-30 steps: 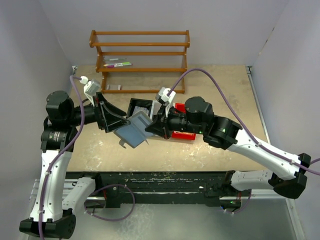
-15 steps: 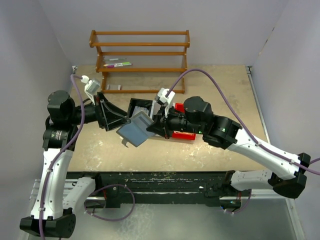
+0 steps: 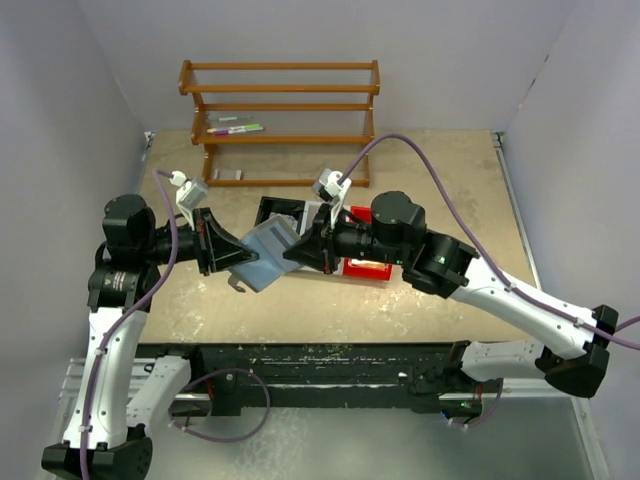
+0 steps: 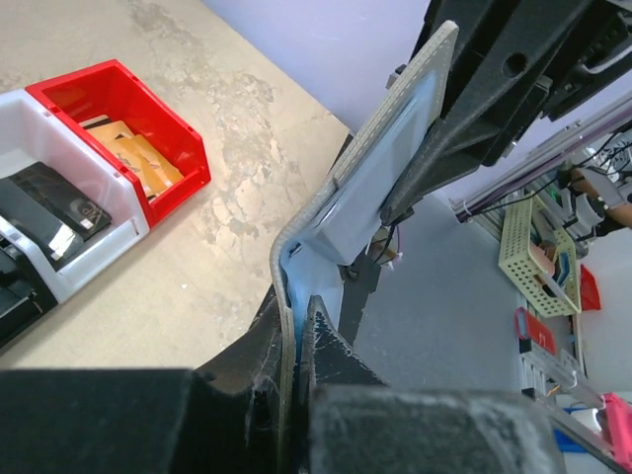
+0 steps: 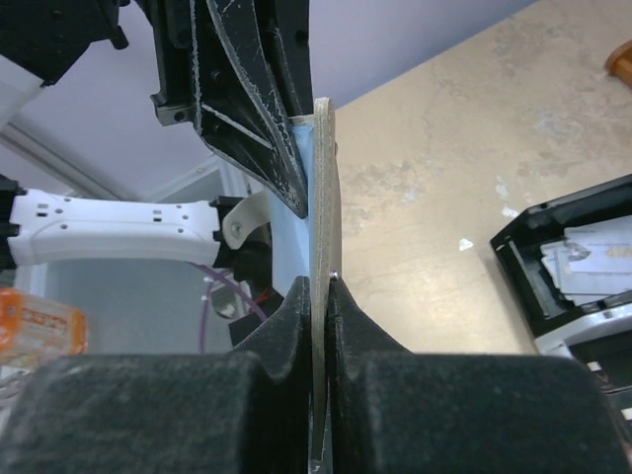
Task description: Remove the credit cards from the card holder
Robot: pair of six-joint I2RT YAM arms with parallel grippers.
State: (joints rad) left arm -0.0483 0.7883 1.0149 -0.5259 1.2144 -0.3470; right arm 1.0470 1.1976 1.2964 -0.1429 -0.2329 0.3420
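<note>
At frame centre, above the surface (image 3: 440,180), my left tool (image 3: 233,262) and right tool (image 3: 297,254) each clench one panel of the holder (image 3: 263,252). It has drifted slightly up-frame in the last second, spread in a V, with no card visibly out yet.

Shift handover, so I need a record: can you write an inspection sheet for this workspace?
Surface: tan table, scuffed and stained.
Job's things: card holder partly open, held off the table; no card seen coming out.
Clutter: row of bins, wooden rack with pens.
Hands: left hand and right hand each shut on a panel.
Cables: purple cable arcs over the right arm.
Surroundings: grey walls.
</note>
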